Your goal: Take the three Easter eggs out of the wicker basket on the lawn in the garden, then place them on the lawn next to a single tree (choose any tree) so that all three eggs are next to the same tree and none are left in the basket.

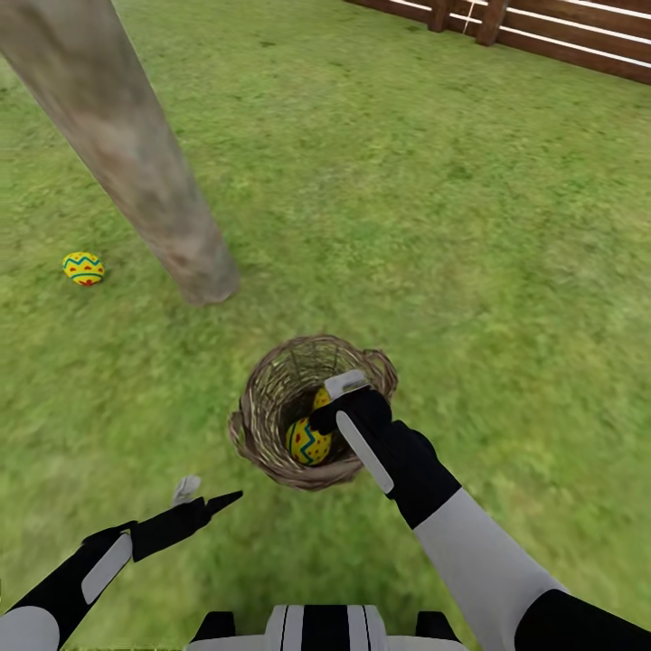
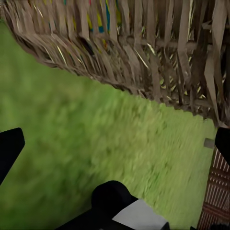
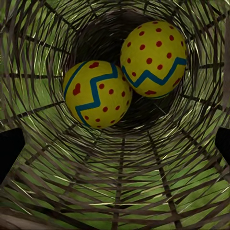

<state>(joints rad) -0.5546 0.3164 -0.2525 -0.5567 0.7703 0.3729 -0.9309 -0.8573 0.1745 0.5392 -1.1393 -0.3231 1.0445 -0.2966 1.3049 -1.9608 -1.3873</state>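
The wicker basket (image 1: 271, 407) stands upright on the lawn (image 1: 470, 235), its mouth facing up. Two Easter eggs rest inside it, one (image 3: 97, 93) beside the other (image 3: 154, 58); from the head the nearer egg (image 1: 308, 442) shows under my wrist. My right gripper (image 1: 325, 409) reaches into the basket mouth. In the right wrist view that gripper (image 3: 115, 146) is open, fingertips wide and short of both eggs. A third egg (image 1: 83, 268) lies on the grass left of the tree (image 1: 136, 154). My left gripper (image 1: 204, 495) hangs open and empty left of the basket, whose woven wall (image 2: 143, 48) fills the upper part of its view.
A brown wooden fence (image 1: 542, 32) runs along the far right edge of the lawn. The trunk's base (image 1: 206, 278) meets the grass a short way beyond the basket, to its left. Open grass stretches to the right and ahead.
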